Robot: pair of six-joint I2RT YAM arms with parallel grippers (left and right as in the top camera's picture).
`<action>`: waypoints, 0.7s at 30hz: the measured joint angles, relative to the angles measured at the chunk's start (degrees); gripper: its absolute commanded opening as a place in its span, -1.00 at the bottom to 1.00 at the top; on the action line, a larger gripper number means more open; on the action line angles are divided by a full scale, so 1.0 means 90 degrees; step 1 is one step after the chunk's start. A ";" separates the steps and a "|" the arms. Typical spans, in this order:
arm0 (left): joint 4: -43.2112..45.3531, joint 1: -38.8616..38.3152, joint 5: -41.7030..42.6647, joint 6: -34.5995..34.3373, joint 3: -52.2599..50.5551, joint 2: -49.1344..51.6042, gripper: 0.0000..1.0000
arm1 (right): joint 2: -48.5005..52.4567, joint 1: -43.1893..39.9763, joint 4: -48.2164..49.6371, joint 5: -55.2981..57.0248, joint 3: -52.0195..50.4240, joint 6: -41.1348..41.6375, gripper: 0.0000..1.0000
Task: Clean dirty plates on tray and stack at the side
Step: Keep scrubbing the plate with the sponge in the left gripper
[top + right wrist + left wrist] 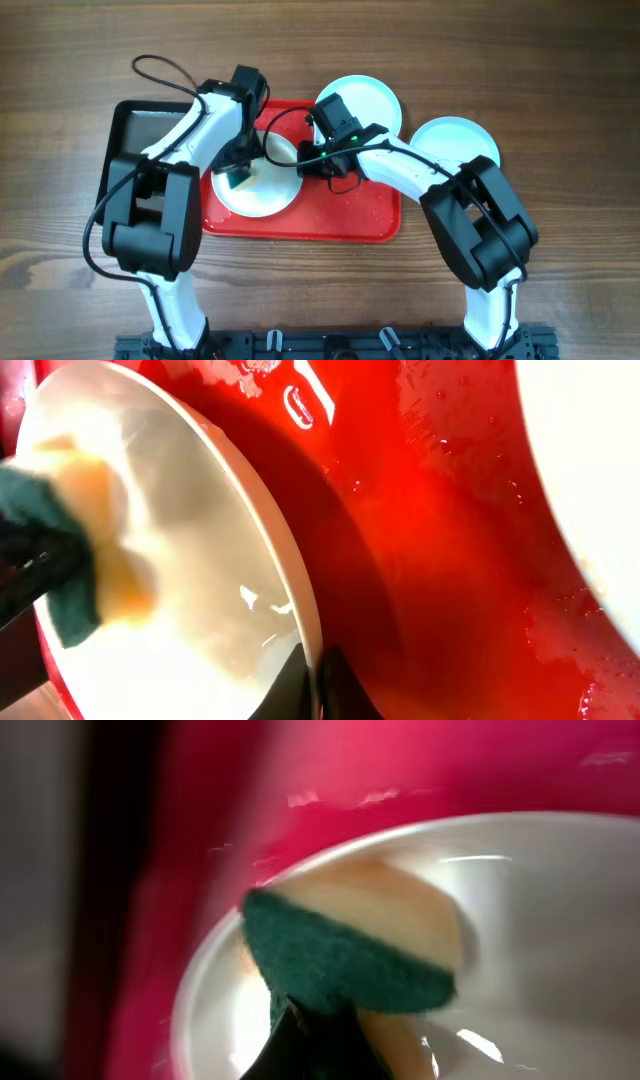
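table (560,60): brown wood grain | grain runs sideways | light: even, soft

You have nothing to read here: no text, label, brand, number or sign is legible in any view
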 measured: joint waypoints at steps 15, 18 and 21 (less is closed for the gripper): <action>-0.0328 0.0168 0.4019 0.2650 -0.0068 0.0017 -0.92 | 0.0000 -0.0005 -0.0041 -0.0010 0.0000 -0.0022 -0.91; -0.0044 0.0160 0.4459 0.2863 -0.0080 0.0029 -0.92 | 0.0000 -0.0005 -0.0058 -0.0007 0.0000 -0.0019 -0.91; 0.0321 0.0160 0.4646 0.2829 -0.0085 0.0036 -0.92 | 0.0000 -0.0005 -0.0066 -0.0007 0.0000 -0.0019 -0.91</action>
